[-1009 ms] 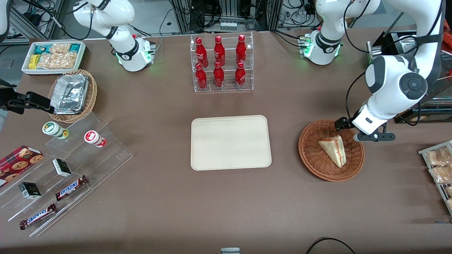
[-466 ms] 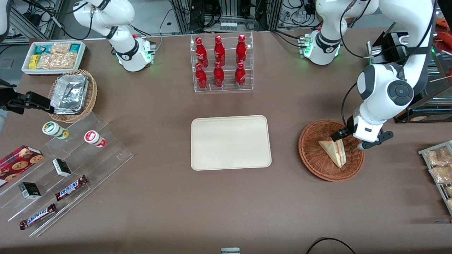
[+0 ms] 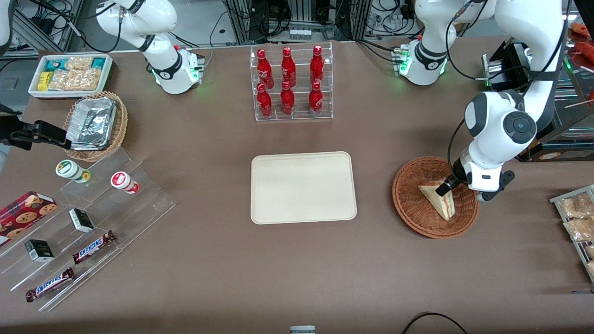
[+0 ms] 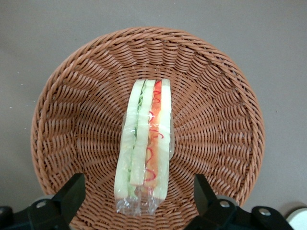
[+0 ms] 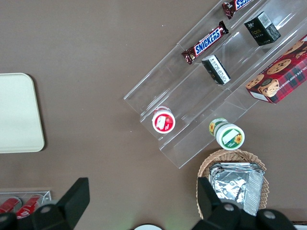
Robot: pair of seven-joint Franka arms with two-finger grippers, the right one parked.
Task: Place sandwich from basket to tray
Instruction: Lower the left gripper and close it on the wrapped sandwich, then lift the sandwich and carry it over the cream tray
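Over basket [image 3: 413, 204] | your gripper [image 4: 139, 199] fingers apart, straddling sandwich [image 4: 144, 153] | its long axis runs between them

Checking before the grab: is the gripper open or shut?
Open: the gripper hovers over the sandwich in the basket, fingers spread wide, clear of its sides.

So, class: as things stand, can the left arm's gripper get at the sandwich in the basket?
Probably yes. The gripper is open above the basket, a finger on each side of the sandwich, and nothing covers it.
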